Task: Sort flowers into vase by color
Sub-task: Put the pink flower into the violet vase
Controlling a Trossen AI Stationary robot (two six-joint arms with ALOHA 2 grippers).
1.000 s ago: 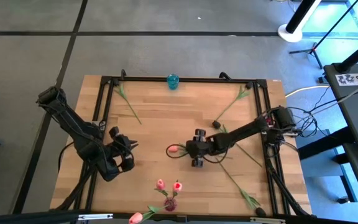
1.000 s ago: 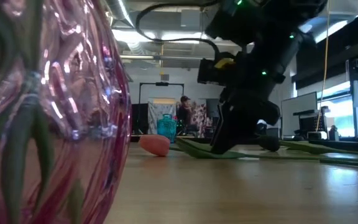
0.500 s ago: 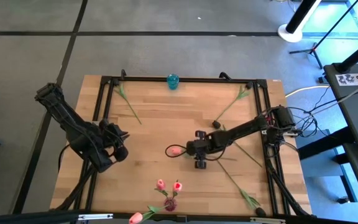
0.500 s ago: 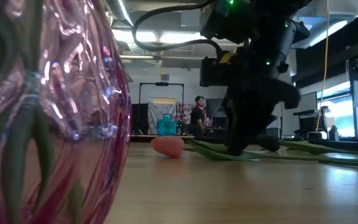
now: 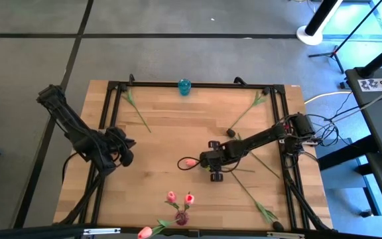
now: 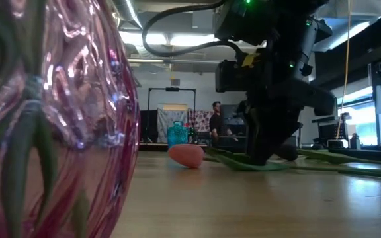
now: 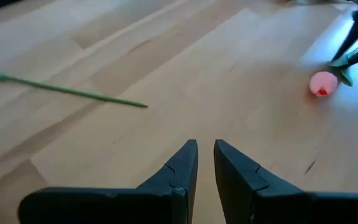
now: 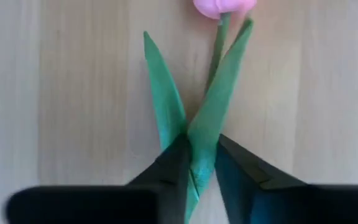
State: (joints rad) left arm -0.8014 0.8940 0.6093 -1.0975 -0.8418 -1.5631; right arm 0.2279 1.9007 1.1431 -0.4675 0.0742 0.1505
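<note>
Wooden table with a black frame; grey floor around it, open lab room behind. Right gripper is low at table centre, fingers clamped on the stem and leaves of a pink flower whose head lies on the wood just left of it. Versus a second ago, the head has shifted slightly toward the near edge, and in the low view it sits further right. Left gripper has pulled back to the left edge since then; its fingers are nearly together, holding nothing. Pink vase at the near edge holds two pink flowers; blue vase stands at the far edge. Other flowers lie scattered on the right and far left.
</note>
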